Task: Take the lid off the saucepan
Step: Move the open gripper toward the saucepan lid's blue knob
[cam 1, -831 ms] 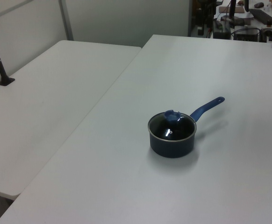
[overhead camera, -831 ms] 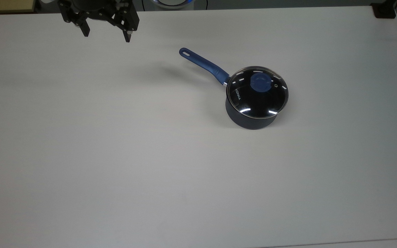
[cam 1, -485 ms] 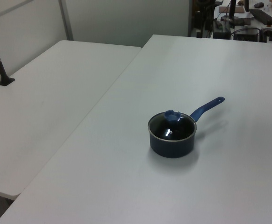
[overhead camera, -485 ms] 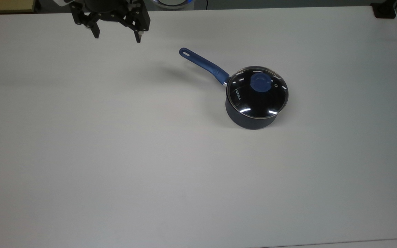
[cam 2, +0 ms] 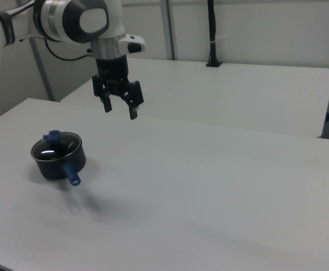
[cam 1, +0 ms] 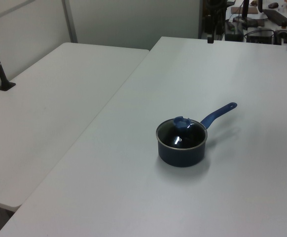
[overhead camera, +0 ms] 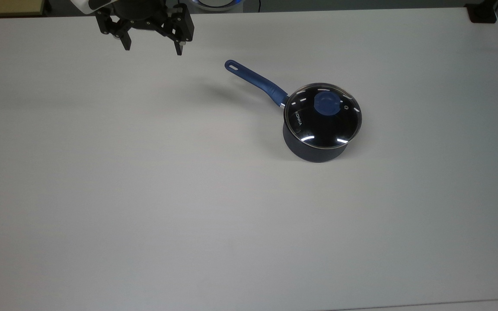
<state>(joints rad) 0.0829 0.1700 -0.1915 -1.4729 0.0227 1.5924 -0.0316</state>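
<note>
The step in hand looks like the approach: the gripper hangs above the table near the top view's upper left, its 2 fingers spread apart and holding nothing, well apart from the saucepan. The lid sits flat on the saucepan's rim, right of centre in the top view, blue knob up, and the long handle points toward the gripper's side. The next move probably calls for crossing to a spot above the knob, coming down with the fingers either side of it, then closing (the knob is small, so centring matters). The surface is a plain white table, a 2nd one butted against it in the left view, with pale partition walls behind.
</note>
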